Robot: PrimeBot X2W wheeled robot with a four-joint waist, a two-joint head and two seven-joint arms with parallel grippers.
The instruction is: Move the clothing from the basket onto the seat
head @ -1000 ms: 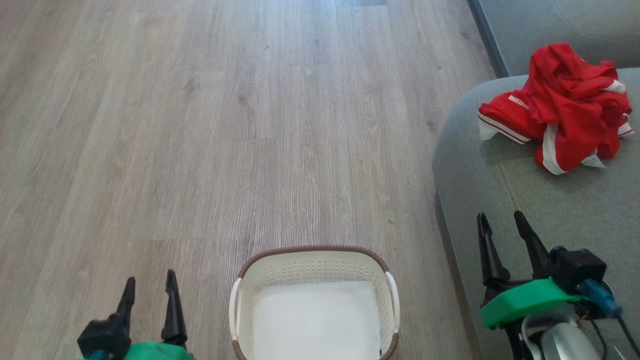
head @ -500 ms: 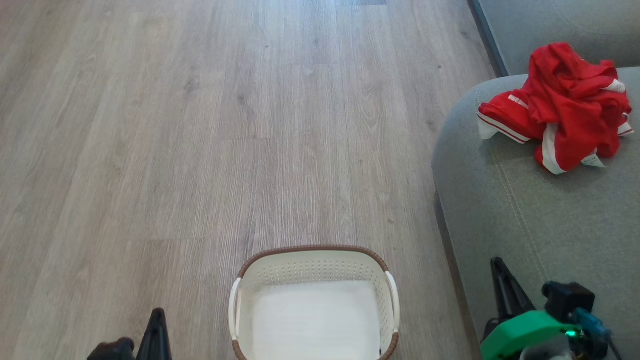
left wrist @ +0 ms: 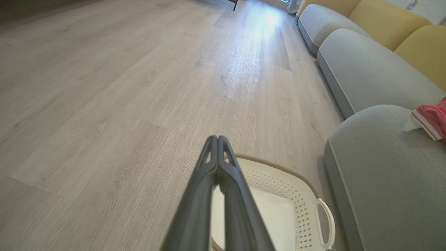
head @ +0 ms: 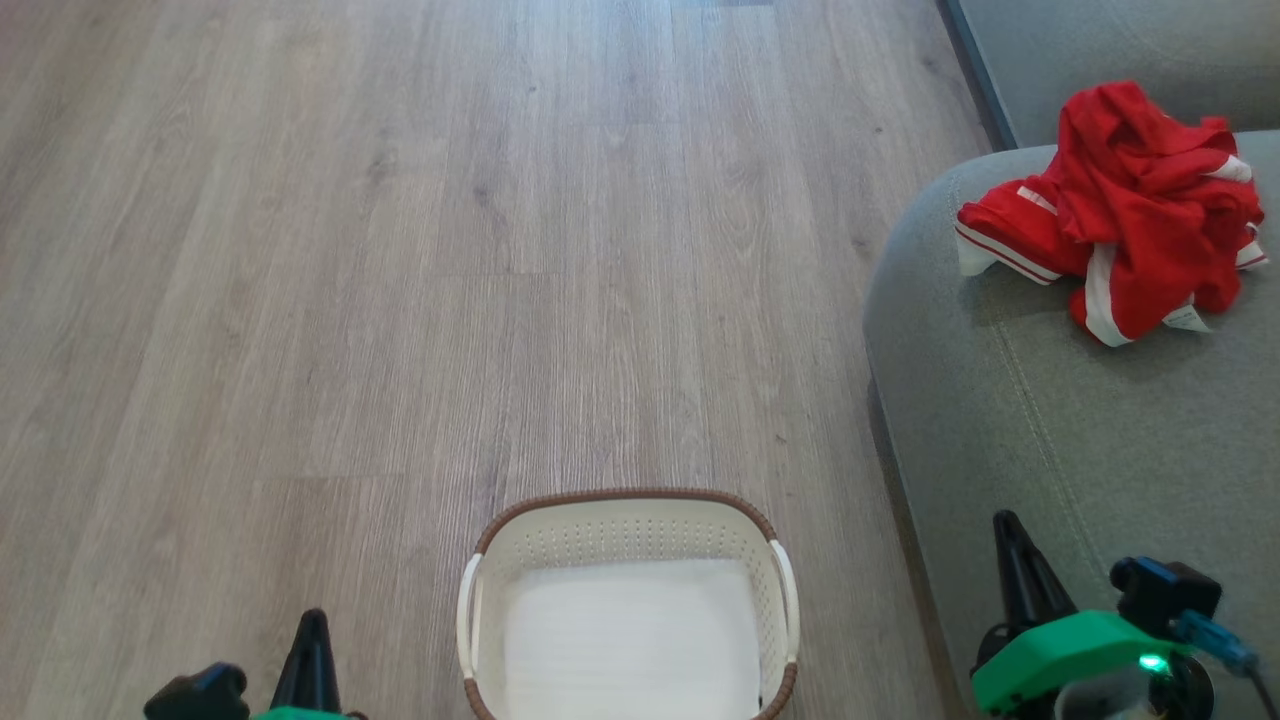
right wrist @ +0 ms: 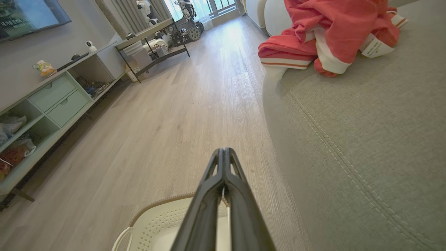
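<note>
The red clothing (head: 1130, 215) with white stripes lies in a crumpled heap on the grey seat (head: 1090, 440) at the right; it also shows in the right wrist view (right wrist: 331, 31) and at the edge of the left wrist view (left wrist: 432, 118). The white basket (head: 628, 520) with the brown rim stands on the floor at the bottom centre, holding nothing. My left gripper (head: 312, 650) sits low left of the basket, shut and empty (left wrist: 217, 143). My right gripper (head: 1012, 560) hangs over the seat's front edge, shut and empty (right wrist: 223, 155).
Pale wood floor (head: 450, 250) stretches ahead and to the left. A low cabinet with drawers and shelves (right wrist: 52, 104) lines the far wall under a screen. More grey and yellow sofa sections (left wrist: 366, 52) continue beyond the seat.
Both grippers have closed, from open a second ago. Both arms have drawn back toward the bottom of the head view. The clothing and basket have stayed put.
</note>
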